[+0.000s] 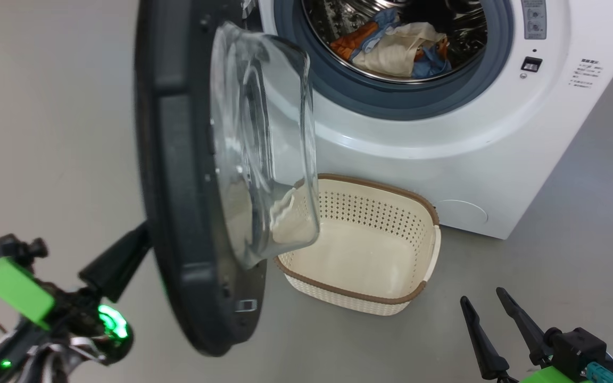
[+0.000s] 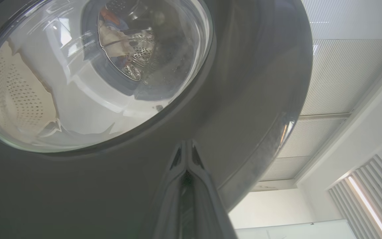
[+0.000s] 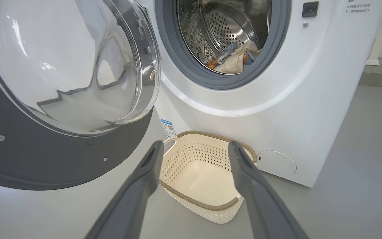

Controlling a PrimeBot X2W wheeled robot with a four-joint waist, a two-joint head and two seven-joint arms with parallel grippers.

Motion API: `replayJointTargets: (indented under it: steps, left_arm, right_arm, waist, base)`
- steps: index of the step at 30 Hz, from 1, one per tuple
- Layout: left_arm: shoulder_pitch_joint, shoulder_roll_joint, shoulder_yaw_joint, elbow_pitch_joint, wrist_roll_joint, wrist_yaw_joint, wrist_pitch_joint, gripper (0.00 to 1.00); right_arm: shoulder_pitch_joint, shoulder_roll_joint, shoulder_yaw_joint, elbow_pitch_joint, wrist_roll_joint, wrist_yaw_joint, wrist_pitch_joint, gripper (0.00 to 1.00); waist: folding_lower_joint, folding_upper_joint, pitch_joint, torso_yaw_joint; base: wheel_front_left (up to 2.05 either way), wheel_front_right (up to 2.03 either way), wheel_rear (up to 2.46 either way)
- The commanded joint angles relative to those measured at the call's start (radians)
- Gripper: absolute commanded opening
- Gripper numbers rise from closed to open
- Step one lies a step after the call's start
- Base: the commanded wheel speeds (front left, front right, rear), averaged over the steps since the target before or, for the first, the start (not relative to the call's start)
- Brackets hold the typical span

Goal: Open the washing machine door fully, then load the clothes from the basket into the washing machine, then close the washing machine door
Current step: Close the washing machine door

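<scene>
The washing machine (image 1: 445,133) stands with its drum uncovered, and the clothes (image 1: 397,48) lie inside it: cream, light blue and orange cloth. The washing machine door (image 1: 179,186) is swung out to the left, its glass bowl (image 1: 264,143) facing the drum. My left gripper (image 1: 139,239) is shut, its tips pressed against the door's glossy outer face (image 2: 250,99), as the left wrist view (image 2: 186,144) shows. The basket (image 1: 429,213) sits on the floor before the machine with nothing in it. My right gripper (image 1: 482,295) hangs open and holds nothing, short of the basket (image 3: 197,202).
Grey floor (image 1: 551,266) spreads around the machine and to its right. A blue label (image 3: 167,127) and a round service cover (image 3: 277,162) mark the machine's lower front. The door's lower edge hangs close above the basket's left end.
</scene>
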Motion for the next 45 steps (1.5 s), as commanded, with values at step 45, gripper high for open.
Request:
replayJointTargets:
  steps: [45]
  left_arm:
    - [-0.468,-0.044,-0.510,0.506,-0.069,-0.246,-0.631,0.00]
  right_arm:
    - [-0.017,-0.011,0.079,0.004,0.004,0.002,-0.005,1.00]
  waist:
    - [0.0000,0.0000,-0.031,-0.370]
  base:
    - [0.00,0.00,0.00]
